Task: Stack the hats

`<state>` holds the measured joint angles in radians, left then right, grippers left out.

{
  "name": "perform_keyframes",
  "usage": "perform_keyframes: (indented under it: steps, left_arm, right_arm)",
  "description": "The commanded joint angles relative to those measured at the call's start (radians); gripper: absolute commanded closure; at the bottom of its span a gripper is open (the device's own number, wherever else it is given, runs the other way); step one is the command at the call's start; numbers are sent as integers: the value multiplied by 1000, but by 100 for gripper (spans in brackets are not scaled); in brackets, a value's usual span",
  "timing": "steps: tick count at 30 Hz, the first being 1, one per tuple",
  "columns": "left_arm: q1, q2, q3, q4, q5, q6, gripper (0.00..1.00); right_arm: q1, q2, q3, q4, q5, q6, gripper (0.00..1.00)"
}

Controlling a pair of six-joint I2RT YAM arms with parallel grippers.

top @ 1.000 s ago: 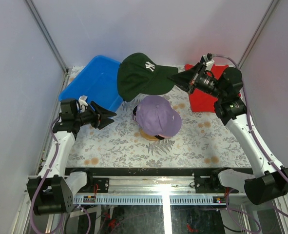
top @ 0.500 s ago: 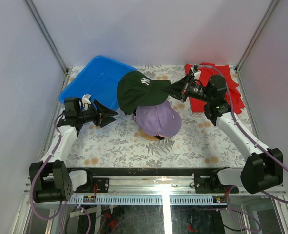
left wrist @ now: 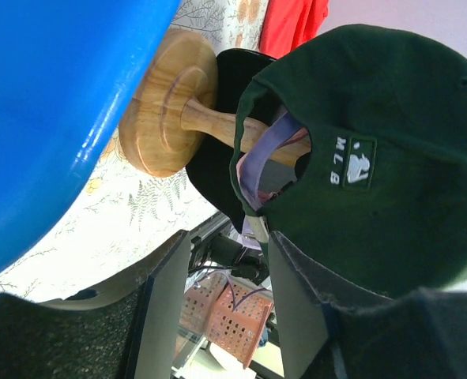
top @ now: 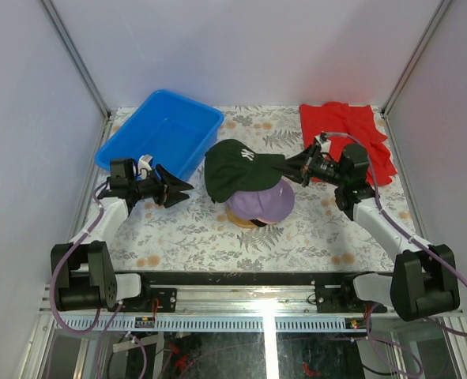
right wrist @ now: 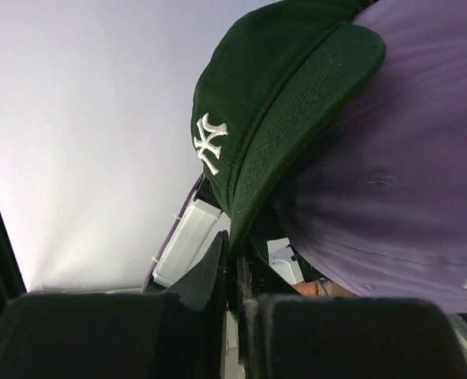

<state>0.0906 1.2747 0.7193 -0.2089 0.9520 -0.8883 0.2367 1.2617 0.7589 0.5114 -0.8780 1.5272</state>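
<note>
A dark green cap (top: 237, 167) with a white emblem rests tilted on the lavender cap (top: 269, 204), which sits on the round wooden stand (top: 241, 220). My right gripper (top: 290, 167) is shut on the green cap's brim (right wrist: 296, 103) in the right wrist view, with the lavender cap (right wrist: 391, 174) just below. My left gripper (top: 184, 189) is open and empty, left of the stack. In the left wrist view its jaws (left wrist: 217, 316) stand apart, facing the green cap's back (left wrist: 391, 158), a black cap (left wrist: 209, 170) under the lavender one, and the stand (left wrist: 166, 110). A pink cap shows a little under the lavender one.
A blue bin (top: 160, 134) stands at the back left, close beside my left gripper, and fills the left of the left wrist view (left wrist: 51, 103). A red cloth (top: 348, 134) lies at the back right behind my right arm. White walls close in the table.
My right gripper has carried the green cap down and forward from high at the back onto the lavender cap. My left gripper has stayed open in about the same place.
</note>
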Motion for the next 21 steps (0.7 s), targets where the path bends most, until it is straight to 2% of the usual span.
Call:
perform_keyframes:
  steps: [1,7,14,21]
  left_arm:
    - [-5,17,24,49,39,31,56]
    - [-18,50,59,52,39,33,56]
    - [-87,90,99,122,7,-29,55]
    - [-135,189,117,136,-33,-24,55]
  right_arm:
    - [-76,-88,-42,90,-72,14,100]
    - [-114,-109,-91,82,-109,9,100]
    - [-116,-114,-125,105,-109,20,100]
    - [-120,-110,-155,193,-94,81,100]
